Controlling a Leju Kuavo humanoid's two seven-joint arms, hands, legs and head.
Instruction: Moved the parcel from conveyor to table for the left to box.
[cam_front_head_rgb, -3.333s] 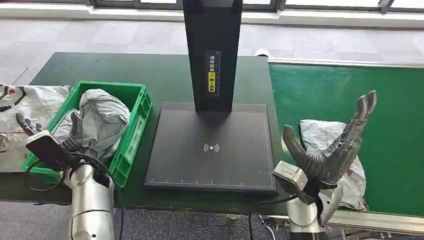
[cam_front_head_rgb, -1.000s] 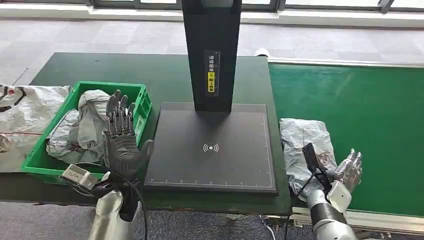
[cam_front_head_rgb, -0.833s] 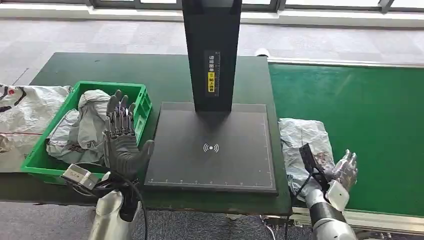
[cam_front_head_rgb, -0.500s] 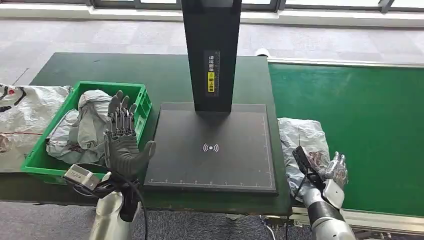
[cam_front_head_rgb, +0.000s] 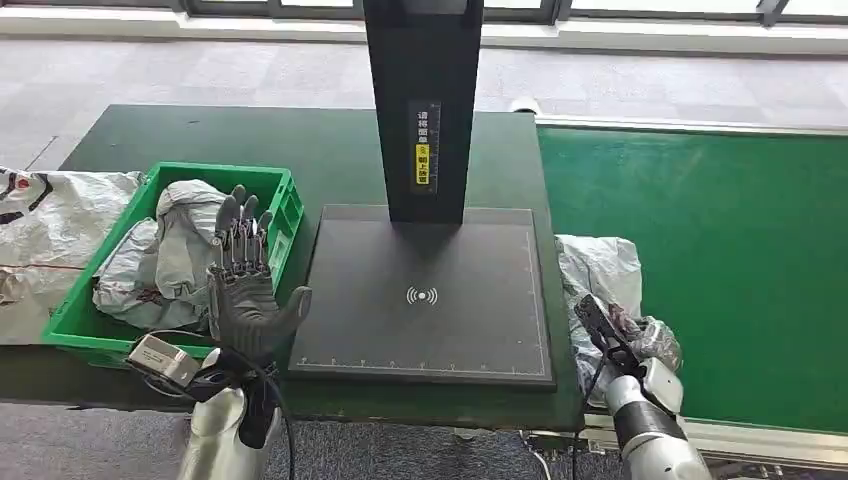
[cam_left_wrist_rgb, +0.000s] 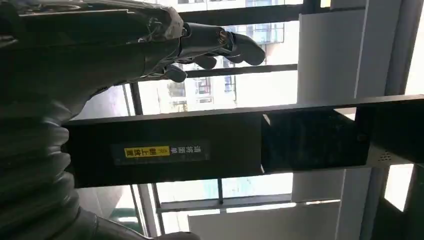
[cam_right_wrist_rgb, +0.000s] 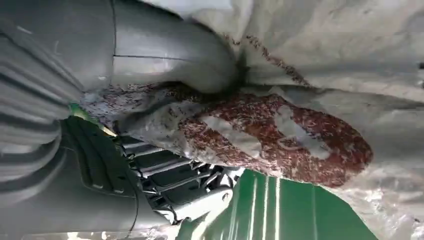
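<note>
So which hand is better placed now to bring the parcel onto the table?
The right hand: it already grips the parcel at the conveyor's edge. The left hand is raised open beside the green crate.

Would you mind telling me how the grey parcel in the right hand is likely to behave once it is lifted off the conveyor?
The parcel is a crinkled plastic bag, so it will probably sag and fold around the right hand rather than stay flat. Its glossy film looks somewhat slippery. The right wrist view shows the fingers under a bunched fold, so it may slide through a loose hold.
</note>
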